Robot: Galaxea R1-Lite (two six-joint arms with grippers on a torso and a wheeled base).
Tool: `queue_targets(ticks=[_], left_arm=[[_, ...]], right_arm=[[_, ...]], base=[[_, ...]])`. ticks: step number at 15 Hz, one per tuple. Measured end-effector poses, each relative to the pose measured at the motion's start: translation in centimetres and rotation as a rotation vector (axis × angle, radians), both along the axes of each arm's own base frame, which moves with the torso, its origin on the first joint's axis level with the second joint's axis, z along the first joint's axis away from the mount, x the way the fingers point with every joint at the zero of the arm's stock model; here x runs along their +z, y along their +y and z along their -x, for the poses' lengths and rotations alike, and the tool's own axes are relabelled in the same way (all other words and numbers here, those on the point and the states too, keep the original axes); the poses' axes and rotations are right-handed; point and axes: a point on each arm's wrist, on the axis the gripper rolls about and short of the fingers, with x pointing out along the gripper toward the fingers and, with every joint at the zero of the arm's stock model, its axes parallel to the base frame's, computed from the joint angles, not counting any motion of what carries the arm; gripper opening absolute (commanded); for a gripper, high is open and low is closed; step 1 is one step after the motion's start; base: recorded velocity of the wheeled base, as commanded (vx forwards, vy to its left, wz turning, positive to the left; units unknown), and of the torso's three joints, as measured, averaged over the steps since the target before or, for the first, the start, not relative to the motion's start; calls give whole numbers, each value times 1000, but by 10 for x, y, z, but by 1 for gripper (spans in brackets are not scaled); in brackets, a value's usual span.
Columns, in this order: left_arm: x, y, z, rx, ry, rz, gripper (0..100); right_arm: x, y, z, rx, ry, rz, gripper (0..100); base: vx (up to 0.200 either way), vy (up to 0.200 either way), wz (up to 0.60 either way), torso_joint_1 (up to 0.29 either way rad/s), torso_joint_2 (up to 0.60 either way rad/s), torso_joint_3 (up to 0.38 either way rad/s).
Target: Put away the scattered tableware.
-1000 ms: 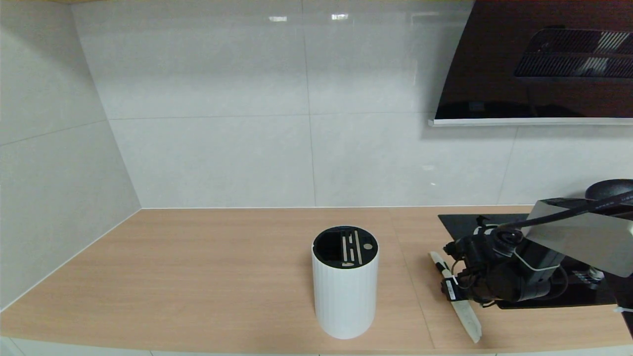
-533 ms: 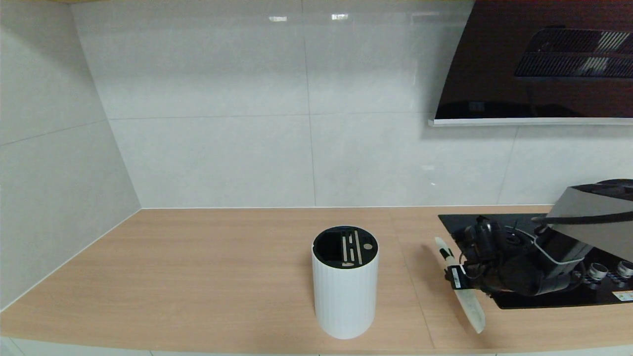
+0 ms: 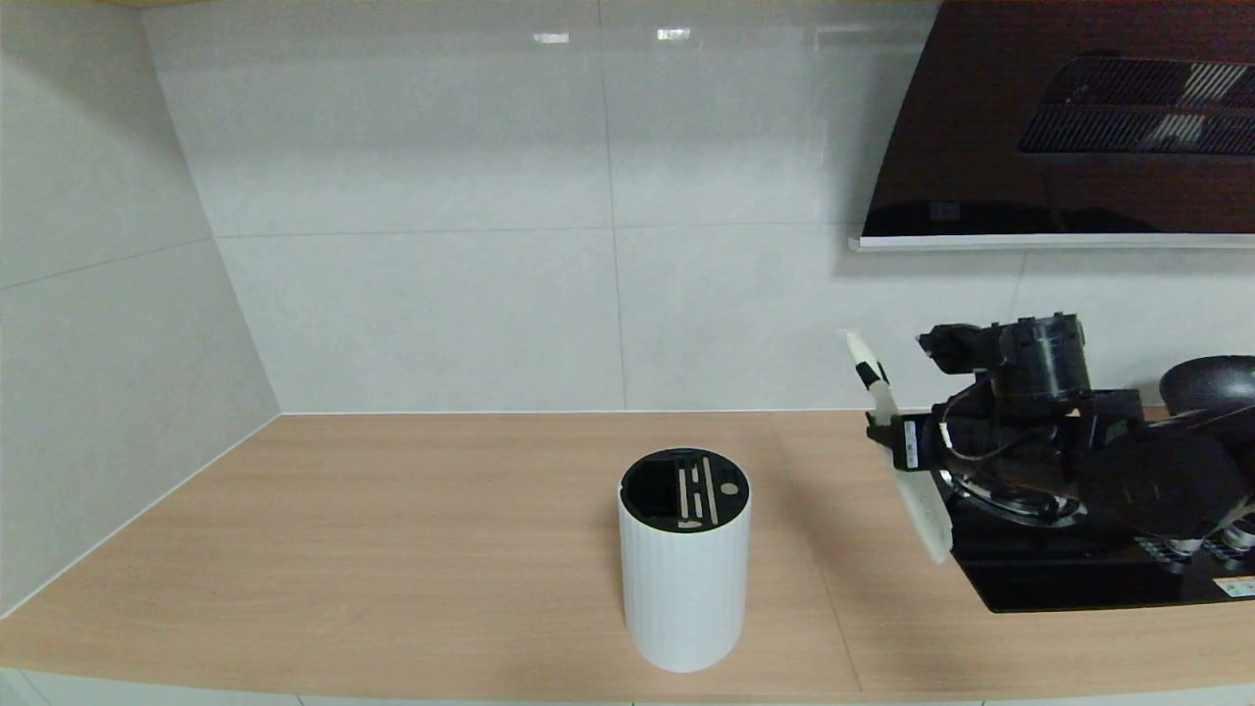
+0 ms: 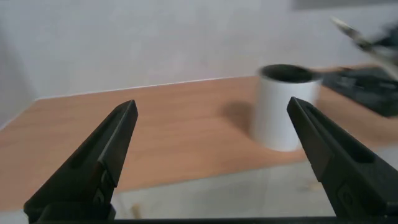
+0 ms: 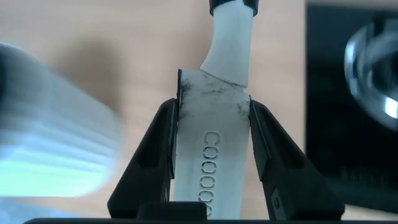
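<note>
The white knife (image 3: 920,505) hangs pinched in our right fingers (image 5: 155,158), clear of the counter (image 3: 392,539) and right of the slotted white holder (image 3: 684,569), so slotting it in remains; our left fingers (image 4: 93,168) stand spread.

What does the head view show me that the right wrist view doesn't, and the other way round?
Head view: the tiled wall, the dark range hood, the slotted top of the white holder, and how the knife hangs tilted above the counter. Right wrist view: a close look at dark smudges and stamped marks on the blade, pinched between the fingers. Both: the knife, the right end effector gripping it, the wooden counter and the black cooktop.
</note>
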Motion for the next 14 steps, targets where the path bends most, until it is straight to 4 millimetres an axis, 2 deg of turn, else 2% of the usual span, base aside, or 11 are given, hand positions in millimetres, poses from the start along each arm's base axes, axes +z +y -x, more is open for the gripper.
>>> queue_targets(ticks=[2, 4, 6, 8, 10, 11, 14], left_arm=[[40, -3, -20, -115, 69, -2, 100], [72, -7, -56, -220, 163, 12, 100], [91, -17, -99, -342, 243, 78, 100], [104, -39, -142, -472, 271, 200, 100], [110, -67, -179, -587, 274, 349, 100], [107, -79, -192, -629, 291, 411, 100], [78, -108, -222, -673, 365, 493, 100]], right_arm=[[33, 21, 21, 78, -88, -42, 0], [54, 40, 43, 153, -139, -87, 0], [65, 52, 62, 211, -164, -122, 0], [71, 63, 75, 249, -165, -160, 0], [72, 78, 90, 278, -156, -194, 0], [72, 86, 97, 287, -156, -194, 0], [70, 106, 117, 346, -138, -212, 0]], base=[[0, 0, 0, 0, 0, 0], [0, 0, 0, 0, 0, 0], [0, 0, 0, 0, 0, 0], [0, 0, 0, 0, 0, 0], [0, 0, 0, 0, 0, 0], [0, 0, 0, 0, 0, 0], [0, 0, 0, 0, 0, 0]])
